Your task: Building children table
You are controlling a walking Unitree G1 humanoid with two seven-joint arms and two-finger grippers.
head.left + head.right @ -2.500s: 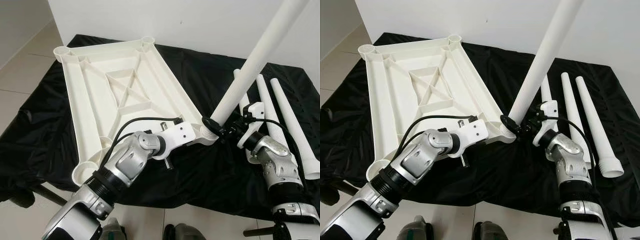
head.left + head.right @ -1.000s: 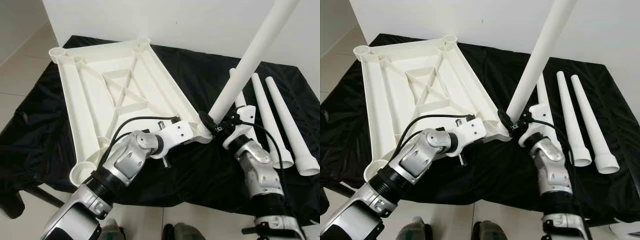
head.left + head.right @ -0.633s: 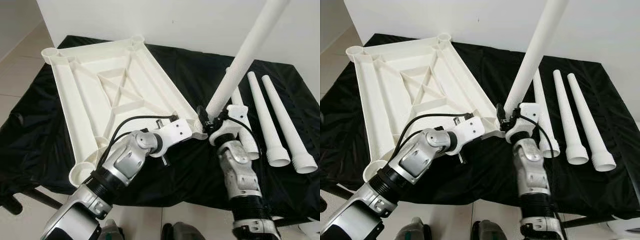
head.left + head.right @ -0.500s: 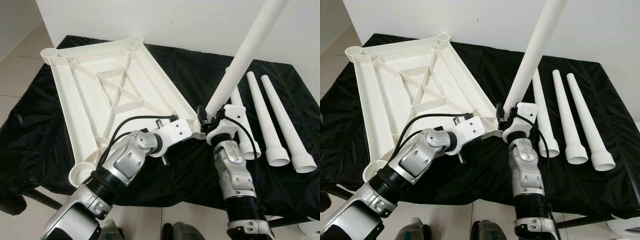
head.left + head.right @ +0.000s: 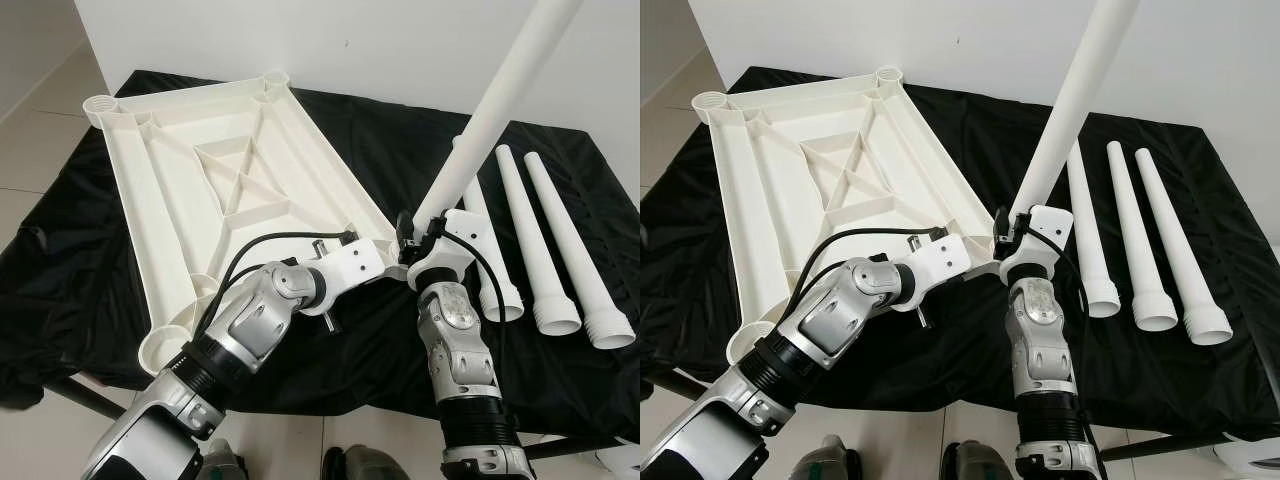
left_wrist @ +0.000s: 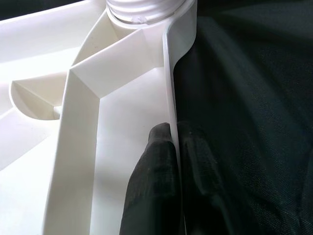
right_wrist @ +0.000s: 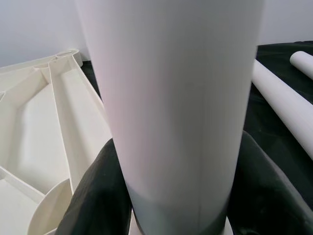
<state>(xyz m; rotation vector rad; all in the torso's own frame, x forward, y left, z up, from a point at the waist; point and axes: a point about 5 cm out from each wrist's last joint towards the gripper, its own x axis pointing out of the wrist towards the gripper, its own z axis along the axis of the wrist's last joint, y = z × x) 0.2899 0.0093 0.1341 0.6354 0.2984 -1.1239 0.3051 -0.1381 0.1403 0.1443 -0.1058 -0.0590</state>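
The white table top lies upside down on a black cloth, ribs facing up. My left gripper is shut on its thin side rim, just short of the near right corner socket. A long white leg stands in that socket and leans up toward the right. My right gripper is shut on the leg's lower end, one black finger on each side of the tube.
Three spare white legs lie side by side on the black cloth to the right of the held leg. A white wall rises right behind the table. The cloth's front edge drops to tiled floor by my feet.
My right forearm has swung leftward around the leg's base, still gripping it; the leg now stands slightly steeper. The left gripper keeps its hold on the rim. The camera shifted a little.
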